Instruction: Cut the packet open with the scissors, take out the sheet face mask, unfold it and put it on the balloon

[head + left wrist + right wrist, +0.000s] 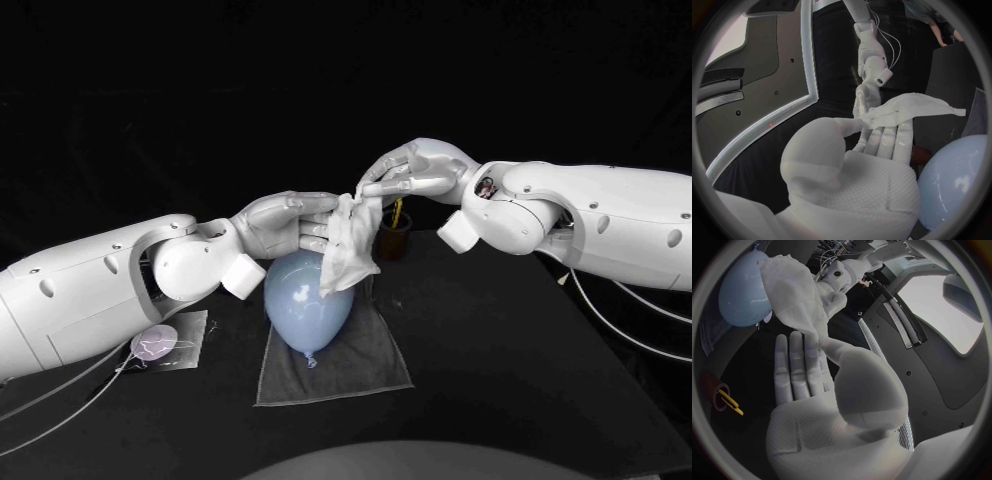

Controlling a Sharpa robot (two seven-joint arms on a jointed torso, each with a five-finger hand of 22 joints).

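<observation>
Pinching the top of the white face mask (348, 250) with the left hand (289, 224) and the right hand (413, 171). Holding it high to let it hang and open. Hanging bunched up just over the blue balloon (306, 305), laid on a grey cloth (369, 358), likely to stop rolling.

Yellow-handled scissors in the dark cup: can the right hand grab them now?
Probably not yet: the right hand pinches the white sheet mask. The yellow-handled scissors stand close by it, nothing between.
</observation>
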